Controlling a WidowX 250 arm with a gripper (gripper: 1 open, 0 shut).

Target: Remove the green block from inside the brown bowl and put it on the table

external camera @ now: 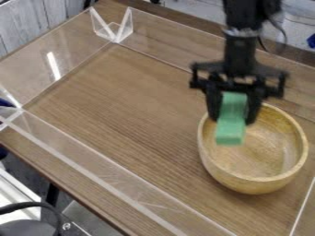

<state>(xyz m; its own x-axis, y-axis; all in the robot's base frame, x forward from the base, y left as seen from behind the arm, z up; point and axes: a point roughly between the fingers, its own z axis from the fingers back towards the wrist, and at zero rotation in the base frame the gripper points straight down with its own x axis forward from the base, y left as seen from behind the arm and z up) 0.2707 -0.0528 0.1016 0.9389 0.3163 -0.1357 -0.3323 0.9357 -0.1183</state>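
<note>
Over the near-left rim of the bowl (253, 151), block (231, 123) hanging upright in closed jaws of the gripper (235, 100), clear of the wood. Best carried left past the rim before any descent, then lowered straight onto bare table (110, 111), well short of the acrylic walls (113, 25). No release until the lower end rests.

The bowl (255, 152) sits on the counter (110, 111) at its right side, near the front edge. The hand (237, 101) hangs above the bowl's left rim, with the block (231, 125) held in it, clear of the bowl's floor.
</note>
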